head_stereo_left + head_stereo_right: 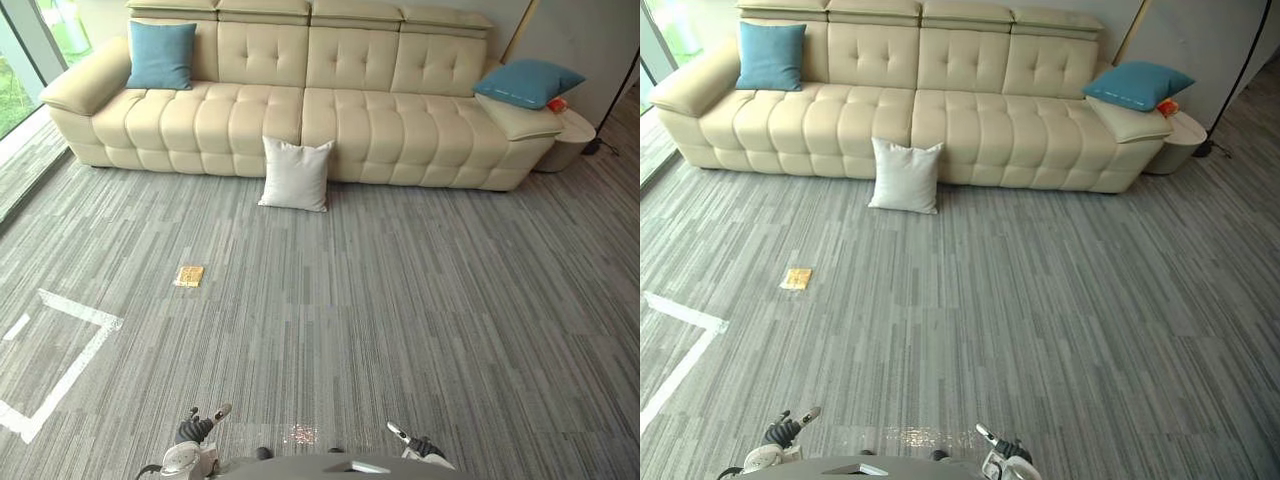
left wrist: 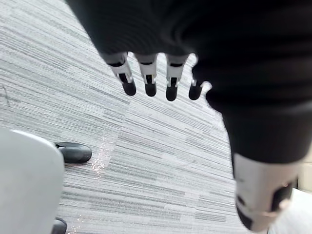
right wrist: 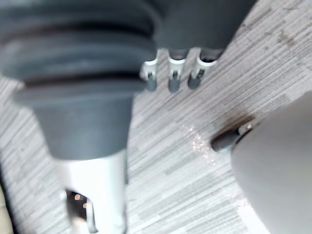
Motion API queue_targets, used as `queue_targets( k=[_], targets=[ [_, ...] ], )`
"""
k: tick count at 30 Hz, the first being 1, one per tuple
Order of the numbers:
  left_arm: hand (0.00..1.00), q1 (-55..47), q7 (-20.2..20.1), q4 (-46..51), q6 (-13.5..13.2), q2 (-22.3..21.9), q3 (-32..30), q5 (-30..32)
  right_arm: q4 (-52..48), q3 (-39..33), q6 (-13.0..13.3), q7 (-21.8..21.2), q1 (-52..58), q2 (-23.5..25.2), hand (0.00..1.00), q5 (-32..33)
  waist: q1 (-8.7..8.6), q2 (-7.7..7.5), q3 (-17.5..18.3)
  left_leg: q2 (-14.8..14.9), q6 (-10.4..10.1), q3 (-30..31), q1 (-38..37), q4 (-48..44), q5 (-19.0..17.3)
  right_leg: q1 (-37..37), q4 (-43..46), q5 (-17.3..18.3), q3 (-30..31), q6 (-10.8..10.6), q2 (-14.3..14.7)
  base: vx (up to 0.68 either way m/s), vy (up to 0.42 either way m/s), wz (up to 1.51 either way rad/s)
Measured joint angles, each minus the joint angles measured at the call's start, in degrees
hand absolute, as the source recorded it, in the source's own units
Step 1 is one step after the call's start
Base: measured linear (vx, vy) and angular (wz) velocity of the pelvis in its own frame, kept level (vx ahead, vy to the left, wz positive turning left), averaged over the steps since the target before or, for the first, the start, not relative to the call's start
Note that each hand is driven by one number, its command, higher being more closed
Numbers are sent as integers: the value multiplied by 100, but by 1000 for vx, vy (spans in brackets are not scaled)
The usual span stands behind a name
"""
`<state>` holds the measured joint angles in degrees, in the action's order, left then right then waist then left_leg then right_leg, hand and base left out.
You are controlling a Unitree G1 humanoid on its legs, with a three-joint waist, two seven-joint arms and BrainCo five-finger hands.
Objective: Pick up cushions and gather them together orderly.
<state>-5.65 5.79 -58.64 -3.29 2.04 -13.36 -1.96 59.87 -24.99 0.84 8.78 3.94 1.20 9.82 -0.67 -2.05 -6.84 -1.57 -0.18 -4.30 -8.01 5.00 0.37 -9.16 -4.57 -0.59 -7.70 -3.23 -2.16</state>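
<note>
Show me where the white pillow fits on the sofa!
The sofa seat is bare all along the middle, between the blue cushion in its left corner and the teal cushion on its right armrest. Only those two ends are taken. The carpet in front of the white cushion is open too, except a small yellow square.

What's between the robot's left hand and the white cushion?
Bare carpet from left hand to white cushion, in the left eye view; a small yellow thing lies aside.
</note>
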Motion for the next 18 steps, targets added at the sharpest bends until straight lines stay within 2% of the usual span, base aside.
queue_targets(
  k=[8,12,16,18],
  targets=[
    [0,13,-5,-1,-1,5,3,0,0,-17,-2,-2,-1,-3,0,-3,13,1,-7,4,13,-9,50,0,-29,52,0,53,-10,8,2,0,0,0],
    [0,79,-7,-18,-2,9,-14,-2,-36,-93,-6,-4,-3,-2,0,-4,76,14,-60,12,19,-123,141,-2,-118,172,1,80,66,-7,3,2,-21,-11],
    [0,145,-15,2,13,-5,-57,0,-98,-99,-8,-7,-14,8,0,3,114,-33,-43,69,78,-712,362,-107,-327,514,159,209,75,-104,-90,73,10,-14],
    [0,207,-30,44,22,-33,-67,-6,-242,-99,-41,-8,-4,5,0,1,156,7,-115,97,74,-851,630,-671,-661,733,499,351,88,-153,-175,179,60,-8]
  ],
)
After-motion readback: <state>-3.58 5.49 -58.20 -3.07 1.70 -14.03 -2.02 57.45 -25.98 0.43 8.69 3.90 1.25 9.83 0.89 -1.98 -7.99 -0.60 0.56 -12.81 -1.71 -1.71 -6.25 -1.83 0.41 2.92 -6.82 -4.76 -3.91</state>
